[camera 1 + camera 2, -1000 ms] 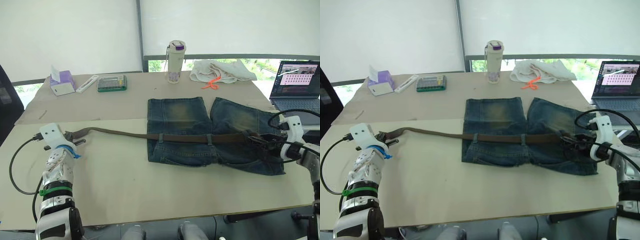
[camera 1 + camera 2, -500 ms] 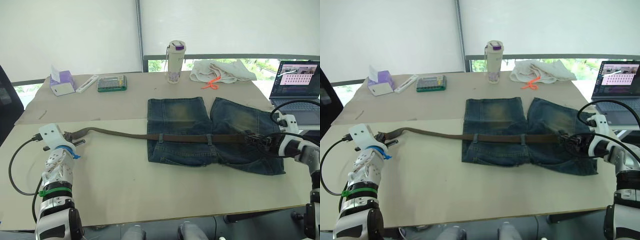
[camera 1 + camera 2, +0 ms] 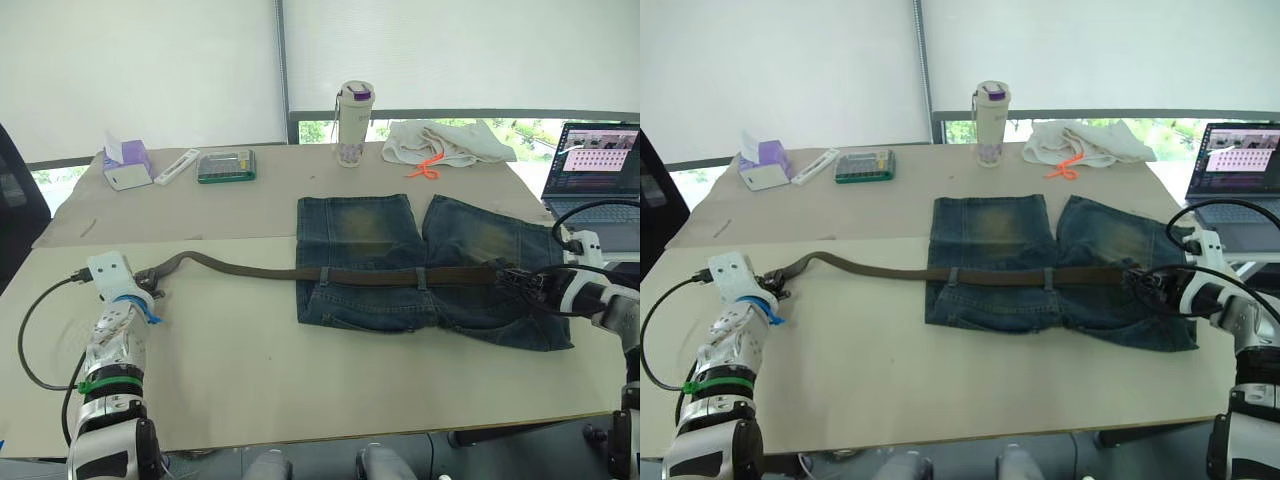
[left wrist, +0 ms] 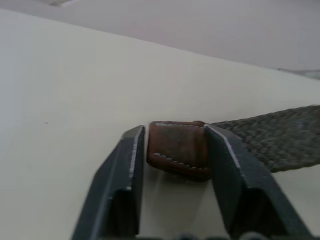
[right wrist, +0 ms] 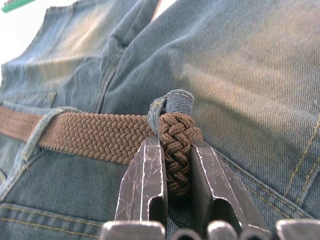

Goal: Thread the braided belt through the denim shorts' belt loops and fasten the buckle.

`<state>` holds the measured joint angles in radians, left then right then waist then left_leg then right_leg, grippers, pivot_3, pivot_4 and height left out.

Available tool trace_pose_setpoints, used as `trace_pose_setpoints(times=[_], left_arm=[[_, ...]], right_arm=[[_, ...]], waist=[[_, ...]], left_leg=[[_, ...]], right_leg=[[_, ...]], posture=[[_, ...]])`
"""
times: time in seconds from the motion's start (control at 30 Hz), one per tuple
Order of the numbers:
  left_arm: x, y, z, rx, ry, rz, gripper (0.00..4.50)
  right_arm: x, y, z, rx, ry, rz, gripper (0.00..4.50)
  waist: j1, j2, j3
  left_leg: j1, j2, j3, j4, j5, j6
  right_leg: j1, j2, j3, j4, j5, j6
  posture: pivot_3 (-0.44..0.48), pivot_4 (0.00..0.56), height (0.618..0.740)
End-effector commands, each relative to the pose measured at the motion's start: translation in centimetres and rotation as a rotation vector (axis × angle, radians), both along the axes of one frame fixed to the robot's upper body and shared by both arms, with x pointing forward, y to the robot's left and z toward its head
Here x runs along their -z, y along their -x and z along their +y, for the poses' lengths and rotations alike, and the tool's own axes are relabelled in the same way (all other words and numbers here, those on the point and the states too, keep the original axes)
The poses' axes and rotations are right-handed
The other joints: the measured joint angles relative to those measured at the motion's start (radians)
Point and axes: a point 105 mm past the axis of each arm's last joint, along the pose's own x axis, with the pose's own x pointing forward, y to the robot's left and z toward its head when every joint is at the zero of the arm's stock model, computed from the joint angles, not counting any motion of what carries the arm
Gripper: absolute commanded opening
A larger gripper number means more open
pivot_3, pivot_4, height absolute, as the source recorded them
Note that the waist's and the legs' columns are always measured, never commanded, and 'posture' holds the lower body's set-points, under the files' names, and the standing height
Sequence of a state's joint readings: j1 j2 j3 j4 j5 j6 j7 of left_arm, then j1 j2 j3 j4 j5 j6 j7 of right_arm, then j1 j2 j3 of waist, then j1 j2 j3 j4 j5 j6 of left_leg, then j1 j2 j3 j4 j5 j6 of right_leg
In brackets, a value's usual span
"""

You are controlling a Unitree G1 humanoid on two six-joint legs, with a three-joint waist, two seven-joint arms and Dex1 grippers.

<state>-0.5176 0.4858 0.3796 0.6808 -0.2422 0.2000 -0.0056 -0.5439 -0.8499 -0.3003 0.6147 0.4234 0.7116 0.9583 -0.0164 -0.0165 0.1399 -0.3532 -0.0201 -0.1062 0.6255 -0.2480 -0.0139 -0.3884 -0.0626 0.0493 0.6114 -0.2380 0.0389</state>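
While clamped at both ends, braided belt (image 3: 400,275) lies across denim shorts (image 3: 430,270) on tabletop (image 3: 300,380).
Left tool (image 4: 175,150): closed on belt's leather tip. Right tool (image 5: 176,165): closed on braided strap just past a belt loop (image 5: 172,102) at its fingertips.

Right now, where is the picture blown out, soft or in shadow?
Left eye view: the blind behind the table is washed out to flat white. Left wrist view: the braided belt turns soft away from the left gripper. Right wrist view: the denim shorts blur with distance, and shadow lies under the right gripper.
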Motion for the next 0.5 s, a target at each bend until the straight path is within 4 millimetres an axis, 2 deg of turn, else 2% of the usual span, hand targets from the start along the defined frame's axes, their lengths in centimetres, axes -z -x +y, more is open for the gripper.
trace_pose_setpoints(times=[0.03, 0.1, 0.17, 0.23, 0.3, 0.33, 0.4, 0.5], left_arm=[[-4.0, -1.3, -0.4, 0.019, -0.121, -0.073, 3.58], [-7.4, -2.3, -1.4, 0.038, -0.184, -0.18, 4.33], [-11.0, -2.5, -1.6, 0.001, -0.264, -0.294, 4.37], [-13.8, -2.3, -1.1, -0.058, -0.366, -0.348, 4.37], [-15.3, -2.8, -1.9, -0.024, -0.35, -0.399, 4.37], [-15.7, -3.5, -3.3, 0.056, -0.329, -0.415, 4.37], [-15.9, -4.9, -8.0, 0.291, -0.261, -0.44, 4.37], [-14.6, -5.8, -14.1, 0.588, -0.186, -0.378, 4.37]], right_arm=[[-1.6, 0.1, 0.3, -0.01, -0.031, -0.075, 0.23], [-1.5, 0.3, 0.5, -0.009, -0.037, -0.079, 0.23], [-1.4, 0.3, 0.6, -0.007, -0.043, -0.084, 0.23], [-1.4, 0.5, 0.7, -0.004, -0.044, -0.086, 0.23], [-1.3, 0.6, 0.8, -0.004, -0.045, -0.086, 0.23], [-1.3, 0.6, 0.8, -0.004, -0.045, -0.086, 0.23], [-1.2, 0.7, 0.9, -0.003, -0.046, -0.087, 0.23], [-1.0, 0.6, 1.0, -0.001, -0.048, -0.087, 0.23]], waist=[[0.001, 0.0, 0.0], [0.002, -0.001, 0.001], [0.003, -0.003, 0.002], [0.003, -0.003, 0.002], [0.0, -0.003, 0.001], [0.0, -0.002, 0.001], [0.001, -0.001, 0.0], [0.005, -0.001, 0.0]], left_leg=[[0.0, 0.0, 0.0, 0.0, 0.0, 0.0], [-0.001, 0.0, 0.0, 0.0, 0.0, 0.0], [-0.001, 0.0, 0.0, 0.0, 0.0, 0.0], [-0.001, 0.0, -0.001, 0.001, 0.001, -0.002], [-0.001, 0.0, 0.0, 0.0, 0.0, -0.003], [-0.001, 0.0, 0.0, 0.0, 0.0, -0.004], [-0.001, 0.0, 0.0, 0.0, 0.0, -0.004], [-0.001, -0.001, 0.0, 0.001, 0.001, -0.006]], right_leg=[[0.0, 0.0, 0.0, 0.0, 0.0, 0.0], [0.0, 0.0, 0.0, 0.0, 0.0, 0.0], [0.0, 0.0, -0.001, 0.0, 0.0, 0.0], [0.0, 0.0, -0.001, 0.0, 0.001, 0.0], [0.0, 0.0, 0.0, 0.0, 0.001, 0.0], [0.0, 0.0, 0.0, 0.0, 0.001, 0.0], [0.0, -0.001, 0.0, 0.0, 0.001, 0.001], [0.001, -0.001, 0.0, 0.0, 0.001, 0.001]], posture=[[0.0, 0.15, 0.74], [0.0, 0.15, 0.74], [0.0, 0.15, 0.74], [0.0, 0.15, 0.74], [0.0, 0.15, 0.74], [0.0, 0.15, 0.74], [0.0, 0.15, 0.74], [0.0, 0.15, 0.74]])
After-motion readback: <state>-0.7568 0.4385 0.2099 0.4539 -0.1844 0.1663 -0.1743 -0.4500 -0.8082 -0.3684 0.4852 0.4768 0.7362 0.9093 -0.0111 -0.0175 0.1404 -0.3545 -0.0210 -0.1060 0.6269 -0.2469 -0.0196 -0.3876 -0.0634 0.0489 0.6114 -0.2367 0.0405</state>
